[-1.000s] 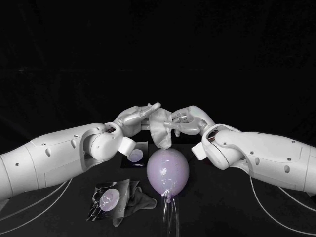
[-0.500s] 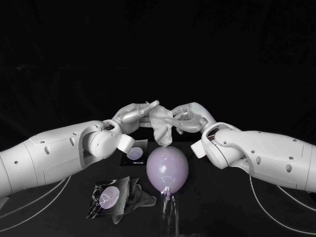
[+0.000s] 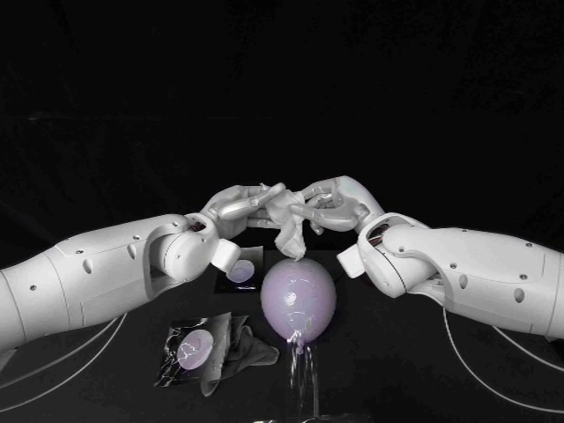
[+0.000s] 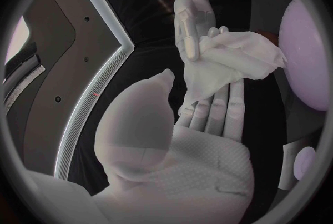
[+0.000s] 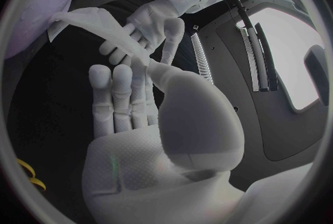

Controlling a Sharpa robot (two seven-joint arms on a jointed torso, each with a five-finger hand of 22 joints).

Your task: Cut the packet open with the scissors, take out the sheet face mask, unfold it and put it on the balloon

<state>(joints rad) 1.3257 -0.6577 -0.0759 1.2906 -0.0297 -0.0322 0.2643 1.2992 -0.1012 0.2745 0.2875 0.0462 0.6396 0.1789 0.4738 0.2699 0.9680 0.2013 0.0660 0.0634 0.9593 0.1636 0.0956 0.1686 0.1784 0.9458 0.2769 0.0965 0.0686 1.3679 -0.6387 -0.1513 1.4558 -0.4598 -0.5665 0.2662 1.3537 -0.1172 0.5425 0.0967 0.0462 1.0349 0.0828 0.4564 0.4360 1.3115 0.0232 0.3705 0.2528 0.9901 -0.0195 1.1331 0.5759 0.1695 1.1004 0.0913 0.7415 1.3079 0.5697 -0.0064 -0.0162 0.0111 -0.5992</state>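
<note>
- Holding the sheet face mask (image 3: 288,227) between them, the left robot hand (image 3: 241,208) and the right robot hand (image 3: 334,204) meet in the air just above the balloon (image 3: 298,298). The right has its fingers closed on the upper part of the pale sheet; the left is part open, its fingers against the sheet.
- Hanging from the right hand's grip, the mask is bunched and narrow, with layers lying on one another. Its lower tip reaches the top of the balloon, though I cannot tell whether it touches or hangs just clear.
- Lying on the counter (image 3: 409,370), to the near left of the balloon, the dark packet (image 3: 196,352) is crumpled and looks opened, well apart from both hands. From that, and from the mask being out in the hands, I judge the cutting and the taking-out to be done.
- Resting near the left wrist, behind and left of the balloon, is a smaller dark piece (image 3: 241,273) with a pale disc on it. It may be the cut-off part of the packet, but I cannot tell.
- Judging by the sheet's shape, the unfolding is the step in hand and is not finished: no flat face-shaped sheet is spread out yet.
- Remaining, as I read it, are pulling the sheet fully open and laying it over the balloon, whose purple surface is bare apart from that hanging tip.
</note>
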